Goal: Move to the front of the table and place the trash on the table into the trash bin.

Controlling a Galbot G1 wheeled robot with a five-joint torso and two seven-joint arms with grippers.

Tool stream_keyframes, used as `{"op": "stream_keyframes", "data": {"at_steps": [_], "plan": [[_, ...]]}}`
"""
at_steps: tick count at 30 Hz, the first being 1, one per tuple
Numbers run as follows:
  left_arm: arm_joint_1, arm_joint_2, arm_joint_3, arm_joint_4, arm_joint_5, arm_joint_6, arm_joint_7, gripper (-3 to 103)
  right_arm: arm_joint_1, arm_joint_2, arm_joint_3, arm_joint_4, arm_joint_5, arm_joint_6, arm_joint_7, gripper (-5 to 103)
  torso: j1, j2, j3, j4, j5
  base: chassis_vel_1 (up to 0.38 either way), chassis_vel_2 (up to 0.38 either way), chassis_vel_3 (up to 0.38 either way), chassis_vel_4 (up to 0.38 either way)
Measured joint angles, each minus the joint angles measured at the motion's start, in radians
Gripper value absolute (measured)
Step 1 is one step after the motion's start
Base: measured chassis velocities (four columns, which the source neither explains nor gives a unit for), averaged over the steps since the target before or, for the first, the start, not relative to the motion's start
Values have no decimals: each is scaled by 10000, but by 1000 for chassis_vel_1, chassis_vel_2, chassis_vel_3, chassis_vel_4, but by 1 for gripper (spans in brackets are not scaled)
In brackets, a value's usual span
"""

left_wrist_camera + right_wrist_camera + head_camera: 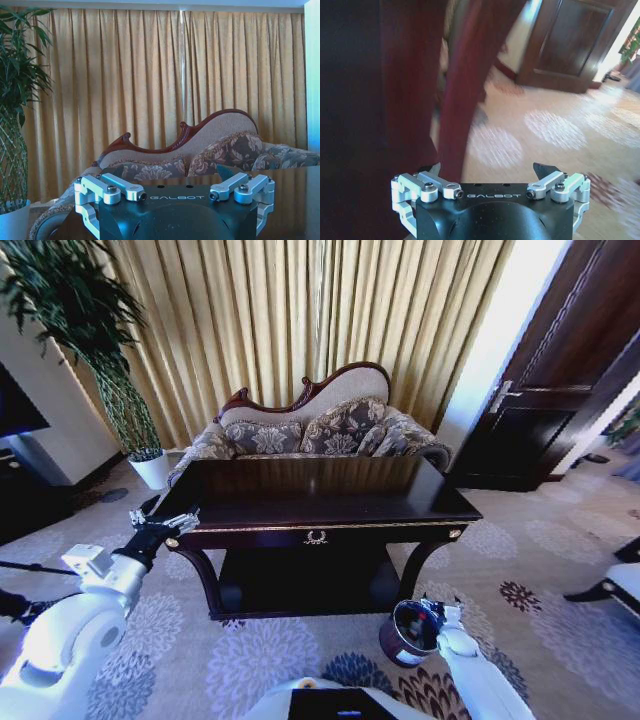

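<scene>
Table (300, 495) glossy dark wood, rectangular; trash bin (405, 633) round, dark

Floral sofa (320, 430) before gold curtains (300, 310); potted plant (100, 350) beside; dark wooden door (560, 370); patterned carpet (520, 550).

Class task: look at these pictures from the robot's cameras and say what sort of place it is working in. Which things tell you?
Probably a hotel suite or formal sitting room. Clues: a carved-frame floral sofa against floor-length gold curtains, a glossy dark wood table on patterned carpet, and a potted plant.
</scene>
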Motion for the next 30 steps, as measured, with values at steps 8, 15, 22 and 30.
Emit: {"op": "stream_keyframes", "data": {"at_steps": [8, 15, 22, 30], "plan": [[-61, 24, 23, 161, 6, -159, -10, 100, -661, -355, 433, 3721, 705, -552, -21, 100, 0, 0, 0, 2, -4, 0, 0, 0, 0], [-89, 99, -95, 205, -52, -163, -23, 100, -1144, -704, 1245, 6524, 1301, -1598, -158, 100, 0, 1, 0, 2, -2, 0, 0, 0, 0], [-155, 101, -95, 300, -59, -163, -27, 100, -1600, -738, 1457, 8599, 1648, -2179, -299, 100, 0, 0, 0, 2, -3, 0, 0, 0, 0], [-157, 82, -147, 305, -85, -144, -26, 100, -1919, -708, 1360, 11017, 2204, -3063, -40, 100, 0, 0, 0, 3, -3, 0, 0, 0, 0]]}}
